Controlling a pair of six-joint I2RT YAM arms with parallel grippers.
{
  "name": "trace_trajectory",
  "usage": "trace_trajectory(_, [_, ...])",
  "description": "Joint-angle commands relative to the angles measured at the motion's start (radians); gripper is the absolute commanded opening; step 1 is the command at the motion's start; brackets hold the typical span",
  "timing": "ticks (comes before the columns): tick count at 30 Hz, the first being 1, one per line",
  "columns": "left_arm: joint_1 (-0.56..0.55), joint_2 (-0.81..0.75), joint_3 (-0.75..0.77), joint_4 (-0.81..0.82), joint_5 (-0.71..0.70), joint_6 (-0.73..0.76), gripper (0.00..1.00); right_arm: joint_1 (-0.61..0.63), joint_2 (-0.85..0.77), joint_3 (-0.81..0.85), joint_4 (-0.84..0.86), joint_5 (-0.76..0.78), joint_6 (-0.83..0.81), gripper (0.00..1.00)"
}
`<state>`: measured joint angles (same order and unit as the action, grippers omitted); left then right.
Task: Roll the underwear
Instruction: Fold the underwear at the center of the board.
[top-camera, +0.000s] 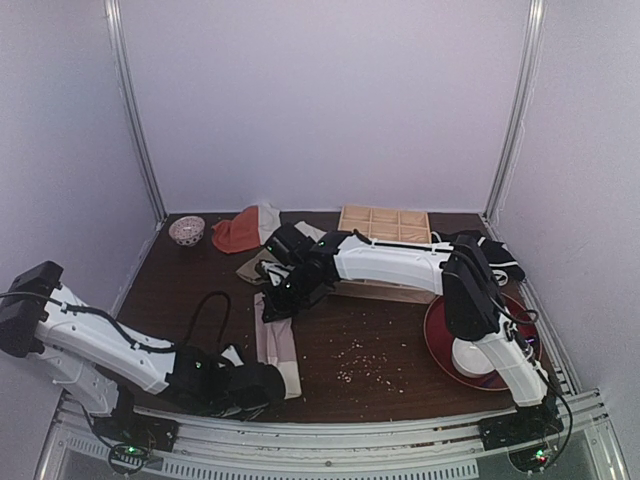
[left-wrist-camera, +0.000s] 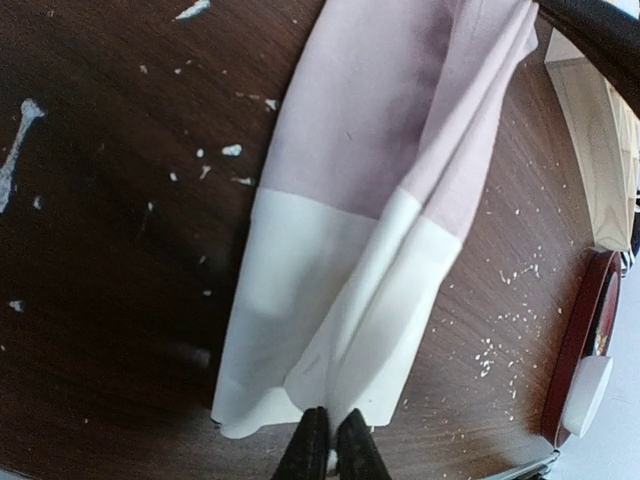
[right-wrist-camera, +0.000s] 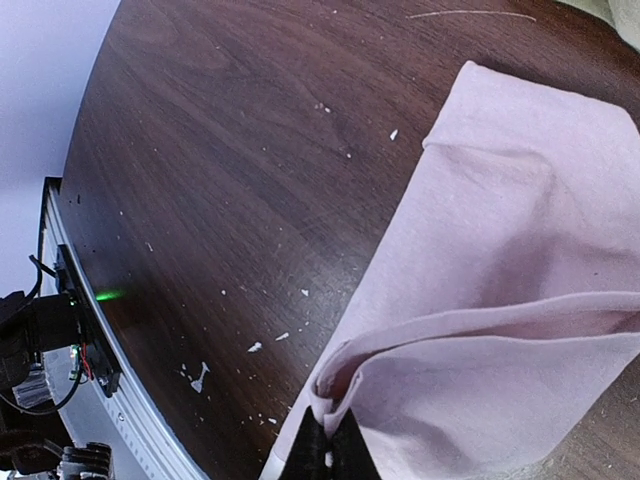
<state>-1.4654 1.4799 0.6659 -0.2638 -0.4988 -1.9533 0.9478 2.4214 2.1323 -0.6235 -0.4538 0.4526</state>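
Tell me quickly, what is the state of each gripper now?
Left gripper: closed, pinching the underwear at the edge of its white waistband.
Right gripper: closed, pinching a fold of the underwear's pink fabric.

— Where is the top camera looking from?
— It's sitting high behind the near edge, looking down and forward over your whole bench (top-camera: 380, 340) from well back.
— And the wrist cameras?
— Your left one is hovering close over the near end of the underwear (left-wrist-camera: 370, 200), facing away along its length, with the left gripper (left-wrist-camera: 330, 445) showing at the bottom. Your right one is hanging close over the far end, facing across toward the bench's left side, with the right gripper (right-wrist-camera: 328, 450) showing at the bottom. All three are sharing that cloth and the bench around it.
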Motion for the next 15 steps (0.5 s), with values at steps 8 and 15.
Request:
trace_trajectory(8, [-0.044, -0.048, 0.014, -0.121, -0.023, -0.056, 0.32, 0.005, 0.024, 0.032, -0.002, -0.002, 0.015, 0.0])
trace_trajectory(15, [-0.067, -0.125, 0.093, -0.354, -0.087, -0.068, 0.55, 0.007, 0.036, 0.065, -0.004, -0.002, 0.015, 0.01])
